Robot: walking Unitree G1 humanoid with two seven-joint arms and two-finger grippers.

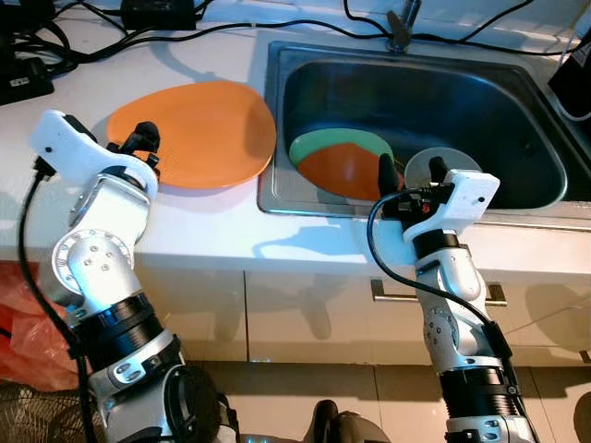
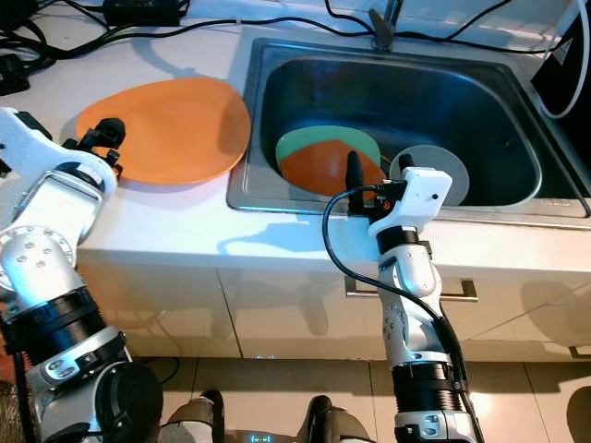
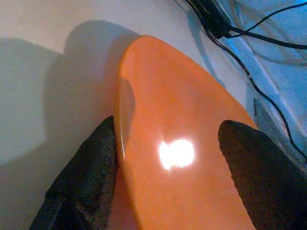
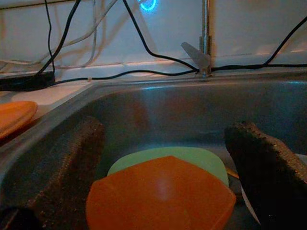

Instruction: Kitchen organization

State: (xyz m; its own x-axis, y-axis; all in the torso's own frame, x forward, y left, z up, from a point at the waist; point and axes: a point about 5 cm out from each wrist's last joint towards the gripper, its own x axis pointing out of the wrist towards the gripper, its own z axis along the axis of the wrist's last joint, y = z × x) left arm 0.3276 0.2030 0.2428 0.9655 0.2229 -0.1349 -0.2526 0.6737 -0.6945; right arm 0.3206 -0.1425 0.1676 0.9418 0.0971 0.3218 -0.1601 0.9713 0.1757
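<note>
On the white surface (image 1: pixel 212 231) beside the sink (image 1: pixel 277 120), a large orange plate (image 1: pixel 199 129) lay flat, its right edge reaching the sink's rim. The left claw (image 1: pixel 143 143) sat at the plate's near-left edge; the left wrist view showed its two black fingers (image 3: pixel 86 172) spread apart, one on either side of the rim, not yet closed on it. That straddling pose looked like the set-up for pinching the plate by its edge, probably because a flat plate offers no other hold.

Down in the sink lay a smaller orange dish (image 1: pixel 346 171) stacked on a green plate (image 1: pixel 346 143), with a grey round plate (image 1: pixel 443 166) just beside them to the right. The right claw (image 1: pixel 411 175) hovered at the basin's near edge, fingers parted wide and aimed at the stacked pair, holding nothing. Judging by this, the dishes were due to be gathered, though which went where could not be told. Black cables (image 1: pixel 231 28) ran along the back of the surface near the tap (image 1: pixel 400 28).
</note>
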